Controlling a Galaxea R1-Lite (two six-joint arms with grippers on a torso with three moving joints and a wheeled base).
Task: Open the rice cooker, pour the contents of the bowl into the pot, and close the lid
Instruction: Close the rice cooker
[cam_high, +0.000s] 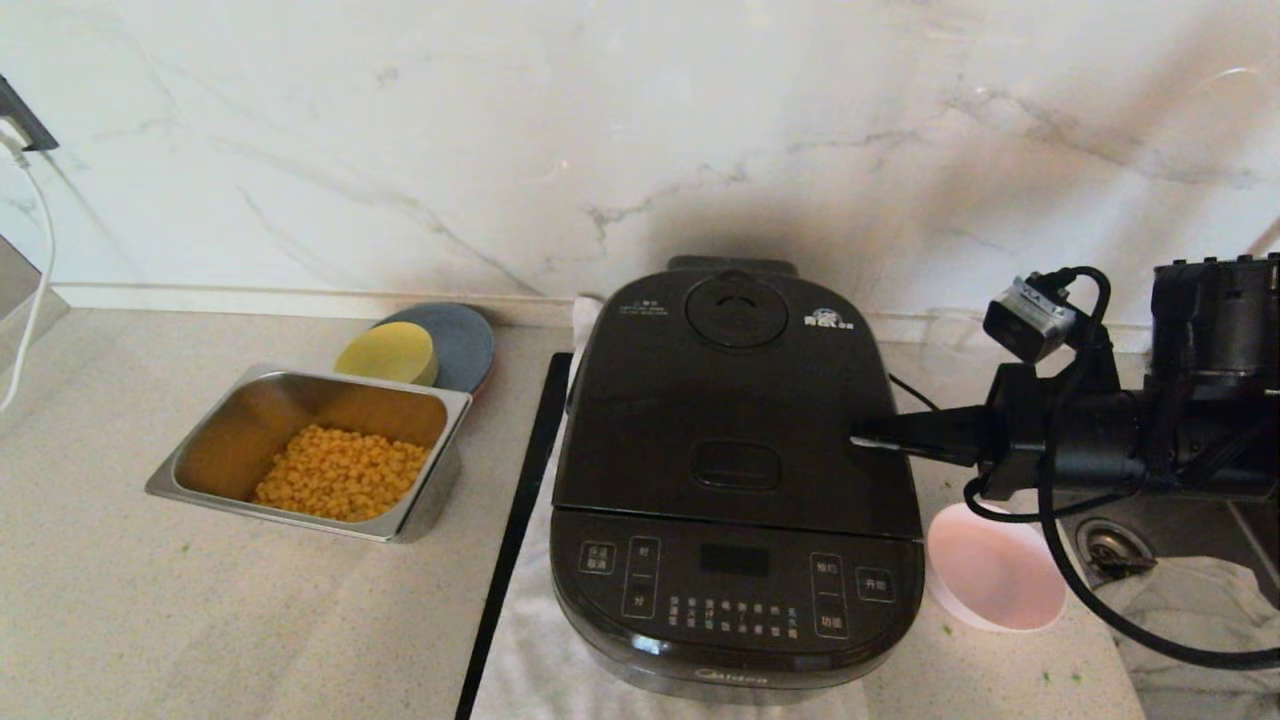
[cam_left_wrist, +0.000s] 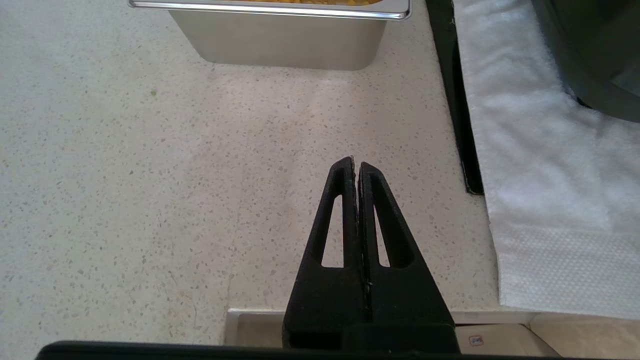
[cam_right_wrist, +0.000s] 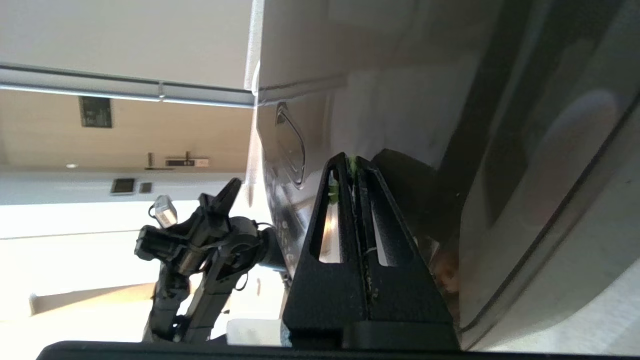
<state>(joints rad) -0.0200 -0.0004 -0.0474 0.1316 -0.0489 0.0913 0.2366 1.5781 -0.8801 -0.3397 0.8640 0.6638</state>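
The black rice cooker (cam_high: 735, 560) stands on a white towel with its lid (cam_high: 730, 400) down, so the pot is hidden. My right gripper (cam_high: 858, 440) is shut with nothing held. It lies level, its tips at the lid's right edge. Up close, the right gripper (cam_right_wrist: 352, 161) has green herb bits stuck between its fingers, against the glossy lid (cam_right_wrist: 380, 110). The small bowl (cam_high: 995, 580) sits right of the cooker below that arm, its pink inside bare; no contents show. My left gripper (cam_left_wrist: 356, 164) hangs shut over bare counter, left of the cooker.
A steel tray (cam_high: 310, 450) of corn kernels sits left of the cooker, with a yellow dish (cam_high: 388, 352) and a grey plate (cam_high: 460, 340) behind it. A sink drain (cam_high: 1108, 545) and a crumpled cloth (cam_high: 1190, 620) lie at the right. The marble wall stands close behind.
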